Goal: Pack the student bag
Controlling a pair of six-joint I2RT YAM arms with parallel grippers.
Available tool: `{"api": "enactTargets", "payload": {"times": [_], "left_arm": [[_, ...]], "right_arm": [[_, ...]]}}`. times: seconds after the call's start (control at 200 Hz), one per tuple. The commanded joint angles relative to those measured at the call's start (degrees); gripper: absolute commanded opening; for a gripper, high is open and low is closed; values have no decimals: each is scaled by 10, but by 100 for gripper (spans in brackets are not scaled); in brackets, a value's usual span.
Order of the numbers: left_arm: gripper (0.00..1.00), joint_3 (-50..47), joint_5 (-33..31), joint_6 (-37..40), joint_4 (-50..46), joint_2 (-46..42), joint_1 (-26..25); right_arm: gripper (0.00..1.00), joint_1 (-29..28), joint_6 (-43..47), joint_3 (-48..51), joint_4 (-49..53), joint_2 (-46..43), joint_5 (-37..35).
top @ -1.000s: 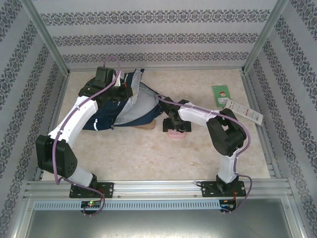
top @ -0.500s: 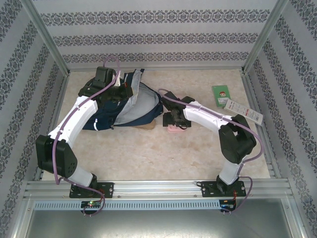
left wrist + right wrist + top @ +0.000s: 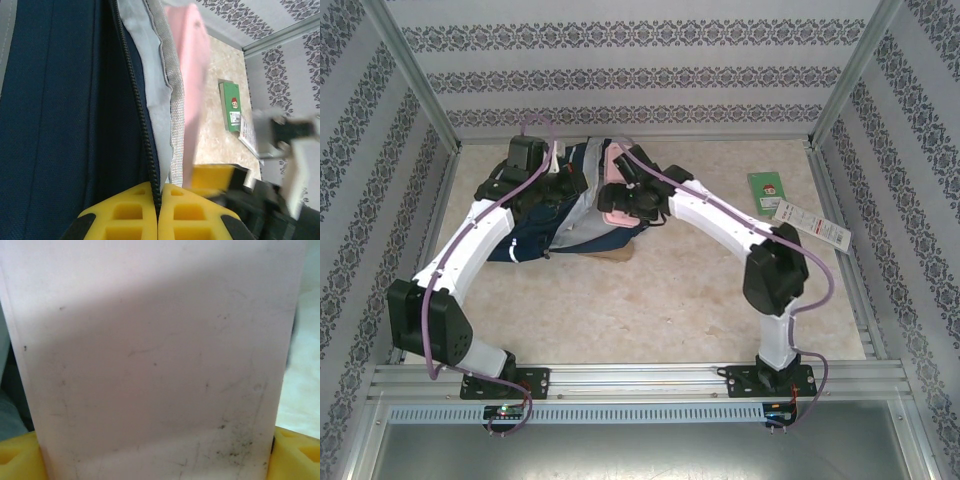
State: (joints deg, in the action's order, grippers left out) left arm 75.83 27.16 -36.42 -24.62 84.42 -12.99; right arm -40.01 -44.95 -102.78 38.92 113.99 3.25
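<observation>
1. The student bag (image 3: 582, 212) lies on its side in the upper left-centre of the top view. It's on the table (image 3: 670, 300), close to the patterned back wall (image 3: 640, 75). It's navy outside, with the mouth gaping toward the right so the grey lining (image 3: 592, 205) shows.
2. In the left wrist view the navy fabric (image 3: 60, 100) fills the left half. The zipper (image 3: 135, 115) runs down the frame, straight in between the yellow fingertips.
3. The left gripper (image 3: 560, 188) (image 3: 158, 212) is pressed tight together, pinching the bag's zipper edge at the bottom of its own view.
4. The right gripper (image 3: 625, 195) (image 3: 155, 460) sits at the bag's mouth. Its jaws are spread wide, one on each side of a pink flat case (image 3: 612, 170) (image 3: 192, 65) (image 3: 155, 355). A yellow pad hugs each lower corner of it (the pink face is scuffed and speckled up close).
5. The pink case stands just beside the lining edge in the left wrist view. I can't tell if they actually touch.
6. Out toward the right of the top view, a green card (image 3: 766, 192) (image 3: 231, 107) lies flat on the table. A white packet (image 3: 812, 223) sits just beside it, well apart from the bag.
</observation>
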Motion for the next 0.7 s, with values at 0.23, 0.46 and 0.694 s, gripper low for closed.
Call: {"api": "enactTargets", "payload": {"times": [0.23,0.46,0.694], "left_arm": [[0,-22,24,-49,109,-58,5],[0,-36,30,-58,120,-58,5],[0,-40,31,-53,114,-56,5]], "right_arm": [[76,-6,-95,-115,-27,159,69],[82,-15,-83,-216,35,239,94],[98,-17,-61,-186,39,213,90]]}}
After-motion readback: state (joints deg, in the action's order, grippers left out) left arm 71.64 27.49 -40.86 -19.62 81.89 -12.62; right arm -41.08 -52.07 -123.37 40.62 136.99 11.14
